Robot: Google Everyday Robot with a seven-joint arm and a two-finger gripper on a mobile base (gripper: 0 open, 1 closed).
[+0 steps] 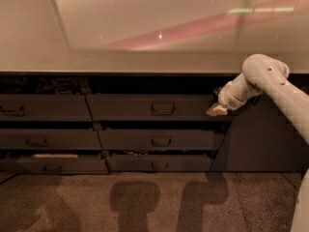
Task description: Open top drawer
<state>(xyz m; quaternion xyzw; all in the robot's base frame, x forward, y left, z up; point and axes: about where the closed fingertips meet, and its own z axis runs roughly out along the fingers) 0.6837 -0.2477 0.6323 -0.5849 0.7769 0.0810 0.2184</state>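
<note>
The top drawer (145, 108) is the wide, tall dark grey front in the middle column, just under the counter, with a small loop handle (163, 108) at its centre. A dark gap shows between its top edge and the counter. My gripper (217, 110), pale-tipped at the end of the white arm (263, 76), is at the drawer front's right end, level with the handle and well to its right. I cannot tell whether it touches the front.
A pale counter (145, 62) overhangs the drawers. Shorter grey fronts (157, 140) (159, 163) sit below the top drawer. A left column of drawers (43, 108) has clutter above it, and its lowest drawer (48, 163) is ajar. A plain dark panel (260, 139) is on the right. Carpet (145, 202) lies below.
</note>
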